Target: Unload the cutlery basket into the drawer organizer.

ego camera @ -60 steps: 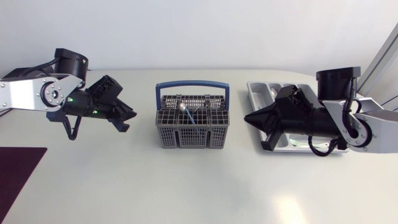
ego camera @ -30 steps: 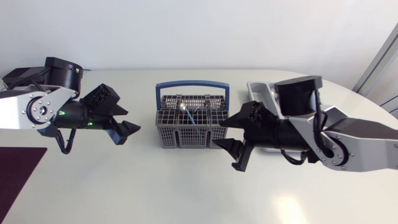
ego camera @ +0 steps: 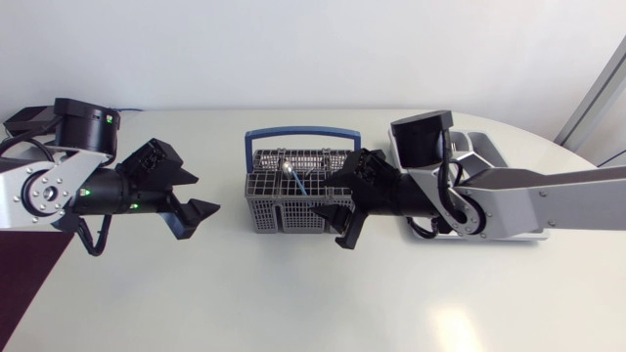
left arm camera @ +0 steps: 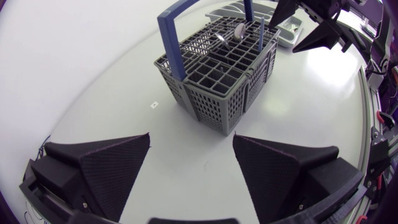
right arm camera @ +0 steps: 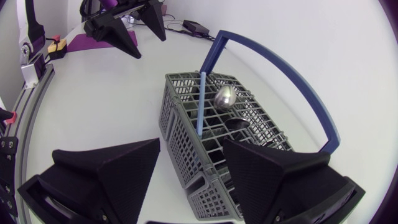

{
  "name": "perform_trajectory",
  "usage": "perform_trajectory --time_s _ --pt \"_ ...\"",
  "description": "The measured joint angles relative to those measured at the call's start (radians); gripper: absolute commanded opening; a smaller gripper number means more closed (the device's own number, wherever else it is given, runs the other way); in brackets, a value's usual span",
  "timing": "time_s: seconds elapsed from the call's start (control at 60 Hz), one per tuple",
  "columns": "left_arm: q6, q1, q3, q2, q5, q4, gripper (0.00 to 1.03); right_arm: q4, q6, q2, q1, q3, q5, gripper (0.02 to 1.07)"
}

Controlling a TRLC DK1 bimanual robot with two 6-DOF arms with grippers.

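Right gripper (ego camera: pixel 331 220) (right arm camera: pixel 191 146): open, the two fingers stand wide apart and hold nothing.
Right gripper, place: at the right end of the cutlery basket (ego camera: pixel 264 217) (right arm camera: pixel 177 134). In the head view one finger lies over the end compartments and the other is outside the front wall. I cannot tell if a finger touches the rim.
Right arm: it comes in from the right and crosses in front of the drawer organizer (ego camera: pixel 481 147).
Left gripper (ego camera: pixel 205 193) (left arm camera: pixel 191 149): open too, with nothing between the fingers, only bare table (ego camera: pixel 293 293) under them.
Left gripper, place: on the other side of the basket, pointing at it and clearly apart from it.
Cutlery basket: grey plastic grid, upright, between the two grippers. It is just ahead of and partly under the right one, and further ahead of the left one (left arm camera: pixel 211 93).
Basket handle (ego camera: pixel 301 132) (left arm camera: pixel 169 34) (right arm camera: pixel 298 81): blue, raised, arching above the basket along its far side from the right gripper.
Spoon (ego camera: pixel 290 167) (right arm camera: pixel 225 96): silver, it stands in the basket with the bowl up, ahead of the right gripper's fingers.
Blue-handled piece (ego camera: pixel 311 186) (right arm camera: pixel 200 102) (left arm camera: pixel 261 31): thin, it stands beside the spoon, on the side nearer to the right gripper. Its lower end is hidden in the compartment.
Drawer organizer: light grey tray behind the right gripper, mostly covered by the right arm. What lies in it I cannot tell.
Dark mat (ego camera: pixel 29 269): flat on the table behind the left gripper, near the base of this arm.
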Motion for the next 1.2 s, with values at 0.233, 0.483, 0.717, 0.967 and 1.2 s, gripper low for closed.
perform_trajectory --time_s 0.233,0.483,0.717,0.967,1.2 --pt "0.0 -0.003 -0.01 -0.002 0.0 0.001 0.98 0.012 0.0 0.08 0.011 0.074 0.0 0.61" --pt "0.0 -0.002 -0.01 -0.014 0.0 0.001 0.98 0.019 0.0 0.132 0.012 0.132 0.0 0.48" --pt "0.0 -0.004 -0.01 -0.014 0.0 0.008 0.98 0.019 0.0 0.162 0.024 0.169 0.001 0.28" --pt "0.0 -0.004 -0.01 -0.014 0.0 0.008 0.98 0.008 0.0 0.174 0.032 0.185 0.001 0.07" --pt "0.0 -0.004 -0.01 -0.014 0.0 0.008 0.98 -0.004 0.0 0.169 0.034 0.186 -0.002 0.07"
